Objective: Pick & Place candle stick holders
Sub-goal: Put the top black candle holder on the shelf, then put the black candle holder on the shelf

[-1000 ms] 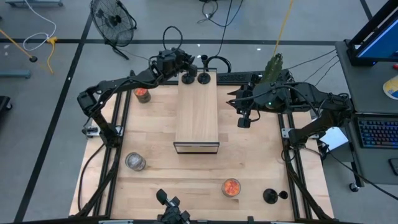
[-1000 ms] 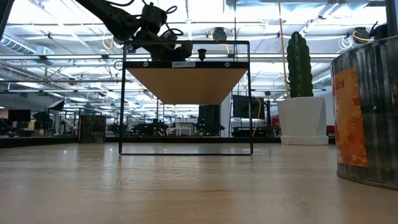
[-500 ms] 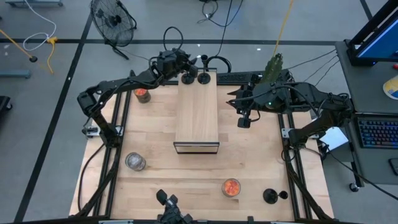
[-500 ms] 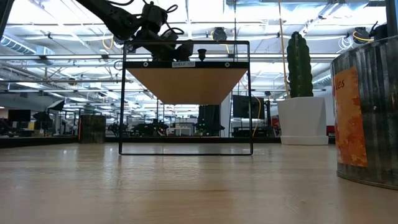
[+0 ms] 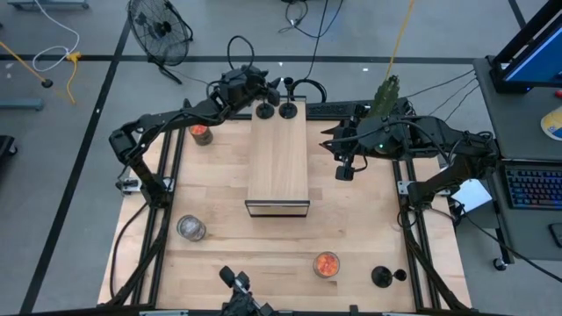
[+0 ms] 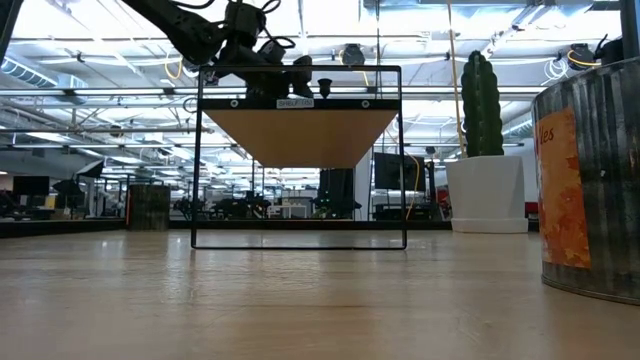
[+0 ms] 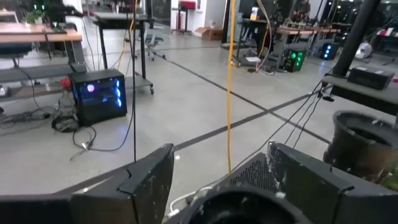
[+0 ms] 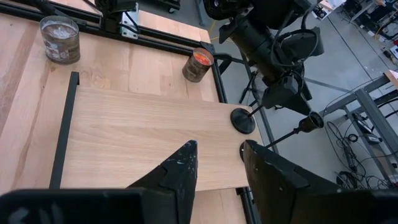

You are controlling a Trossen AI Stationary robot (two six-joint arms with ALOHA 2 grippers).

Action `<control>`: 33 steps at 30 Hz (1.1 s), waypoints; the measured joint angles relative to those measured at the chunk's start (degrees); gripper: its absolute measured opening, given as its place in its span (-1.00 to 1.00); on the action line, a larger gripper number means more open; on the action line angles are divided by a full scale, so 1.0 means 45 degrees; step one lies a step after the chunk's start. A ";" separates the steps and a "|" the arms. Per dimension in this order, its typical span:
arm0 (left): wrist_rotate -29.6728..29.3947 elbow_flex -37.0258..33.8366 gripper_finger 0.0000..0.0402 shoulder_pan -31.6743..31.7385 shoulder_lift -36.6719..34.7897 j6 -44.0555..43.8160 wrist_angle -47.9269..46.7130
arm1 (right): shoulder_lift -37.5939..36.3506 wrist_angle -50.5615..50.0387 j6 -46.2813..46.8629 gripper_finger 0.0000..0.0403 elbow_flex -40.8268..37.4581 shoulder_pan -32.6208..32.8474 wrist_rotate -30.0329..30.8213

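Hidden: the far holder [image 5: 287, 110] shows in my right wrist view as just a base and part of a stem; the near end of the table is cut off from above.

Holders: two on the far end of the pale wooden box [image 5: 277, 162], black, round base, thin stem, the second [image 5: 264, 111] beside the first. A third [image 5: 381, 276] stands near the table's front right corner.

Cups: orange-red [image 5: 201, 133] left of the box, orange-red [image 5: 326, 264] at the front, clear-silvery [image 5: 190, 228] front left.

My left gripper [image 5: 269, 89]: reaching over the box's far end, fingers apart above the holder, holding nothing. My right gripper [image 5: 344, 168]: hovering right of the box, fingers a little apart, nothing between them.
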 joint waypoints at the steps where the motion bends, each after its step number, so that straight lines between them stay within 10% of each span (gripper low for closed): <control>1: 0.0000 0.0000 0.33 0.0000 0.0000 0.0046 0.0139 | 0.0000 0.0000 0.0000 -0.38 0.0000 -0.0005 0.0000; 20: -0.1022 -0.0005 0.33 -0.0097 -0.3127 0.1694 0.0249 | 0.0005 -0.0005 0.0000 -0.38 -0.0001 0.0000 -0.0005; 33: -0.1604 -0.0005 0.30 -0.2377 -0.6831 -0.0081 -0.6885 | -0.0031 -0.2323 0.1478 -0.55 -0.0001 0.0019 -0.0005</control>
